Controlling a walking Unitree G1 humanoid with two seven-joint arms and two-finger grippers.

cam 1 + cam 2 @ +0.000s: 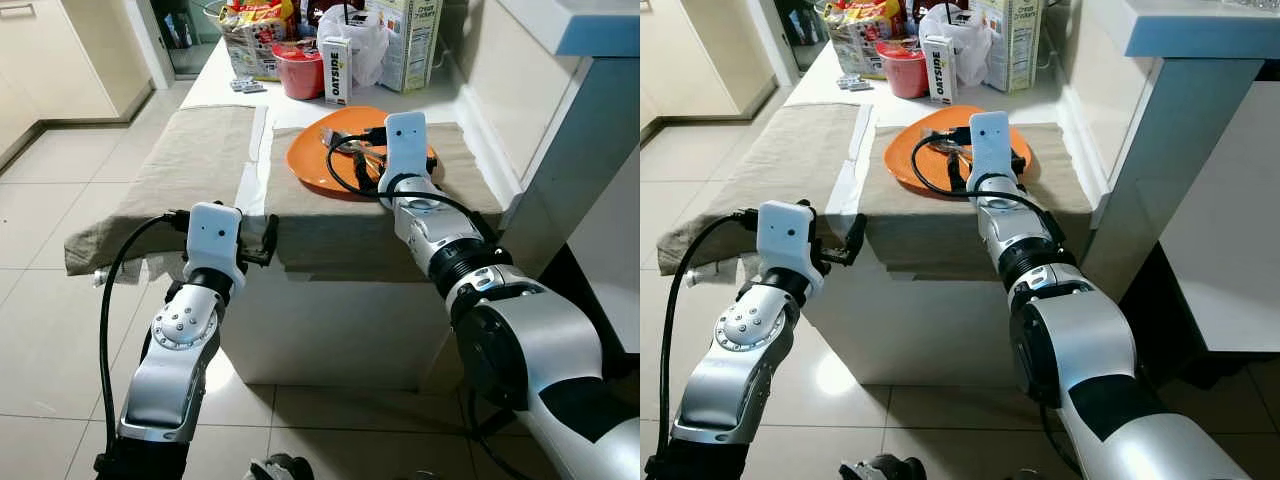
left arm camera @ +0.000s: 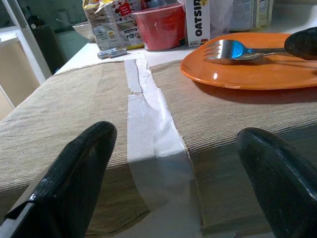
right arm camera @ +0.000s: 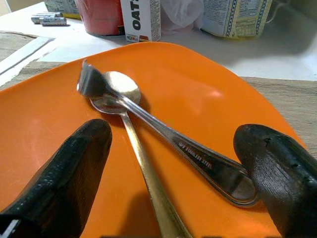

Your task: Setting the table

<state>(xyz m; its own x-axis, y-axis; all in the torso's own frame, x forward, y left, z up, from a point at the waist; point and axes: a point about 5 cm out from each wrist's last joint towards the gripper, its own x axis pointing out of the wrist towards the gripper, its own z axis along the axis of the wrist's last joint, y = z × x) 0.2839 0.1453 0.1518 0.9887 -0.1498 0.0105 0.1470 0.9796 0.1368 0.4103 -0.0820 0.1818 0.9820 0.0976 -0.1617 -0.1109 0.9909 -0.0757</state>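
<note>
1. Beige placemats cover the table point(image 1: 240, 85); our left gripper point(image 1: 262, 243) hovers spread and empty at the near edge.
2. Our right gripper point(image 3: 173, 168) straddles, unclosed, the fork point(image 3: 148, 124) and spoon point(image 3: 130, 116) crossed on the orange plate point(image 3: 44, 134).
3. Closing now may pinch both utensils or skid them across the plate.

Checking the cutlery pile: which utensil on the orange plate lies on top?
The fork lies on top: its handle crosses over the spoon on the orange plate, between the right pincer fingers.
</note>
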